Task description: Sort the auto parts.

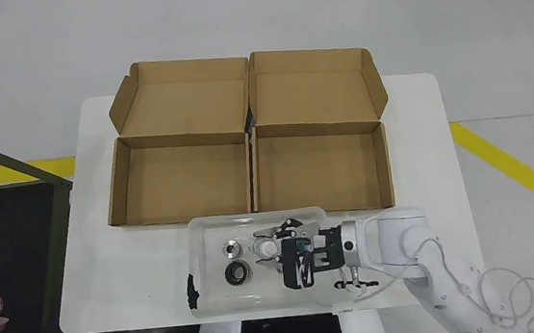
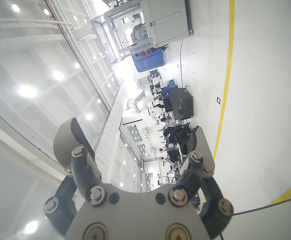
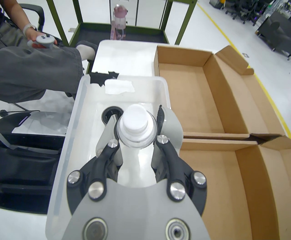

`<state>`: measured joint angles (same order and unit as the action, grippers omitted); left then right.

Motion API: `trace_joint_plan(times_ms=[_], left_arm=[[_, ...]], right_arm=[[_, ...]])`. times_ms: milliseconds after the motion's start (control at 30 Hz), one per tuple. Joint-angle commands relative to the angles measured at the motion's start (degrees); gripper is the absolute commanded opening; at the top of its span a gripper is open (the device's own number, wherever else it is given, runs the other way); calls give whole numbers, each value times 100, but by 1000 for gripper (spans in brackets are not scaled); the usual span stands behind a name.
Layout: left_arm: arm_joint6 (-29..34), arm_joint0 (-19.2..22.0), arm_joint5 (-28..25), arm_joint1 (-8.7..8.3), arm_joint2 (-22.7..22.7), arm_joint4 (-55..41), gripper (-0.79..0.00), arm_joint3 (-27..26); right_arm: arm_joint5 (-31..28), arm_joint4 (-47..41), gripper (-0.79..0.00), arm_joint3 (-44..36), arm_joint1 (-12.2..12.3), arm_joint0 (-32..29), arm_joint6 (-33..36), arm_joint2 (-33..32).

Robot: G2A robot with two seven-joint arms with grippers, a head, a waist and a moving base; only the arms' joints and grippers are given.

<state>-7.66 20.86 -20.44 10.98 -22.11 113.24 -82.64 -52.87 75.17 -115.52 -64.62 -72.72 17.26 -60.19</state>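
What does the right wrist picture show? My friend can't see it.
The right tool clamps a white stepped round part in a clear plastic bin. A black ring lies in the bin, and two open cardboard boxes sit beside it.

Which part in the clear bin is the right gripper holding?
The white stepped plug, clamped in the right gripper. The dark ring and the small metal part lie free on the bin floor.

One clear bin [image 1: 206, 235] holds three auto parts, one white stepped piece [image 3: 136, 123] and one dark ring and one small silver part, with two open cardboard boxes [image 1: 181, 180] [image 1: 320, 169] just beyond it.
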Motion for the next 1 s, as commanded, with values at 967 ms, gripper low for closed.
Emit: trace_joint_plan(times_ms=[967], left_arm=[[0,0,0,0,0,0,0,0]], right_arm=[[399,-137,-785,609,54,571,-1255,-544]])
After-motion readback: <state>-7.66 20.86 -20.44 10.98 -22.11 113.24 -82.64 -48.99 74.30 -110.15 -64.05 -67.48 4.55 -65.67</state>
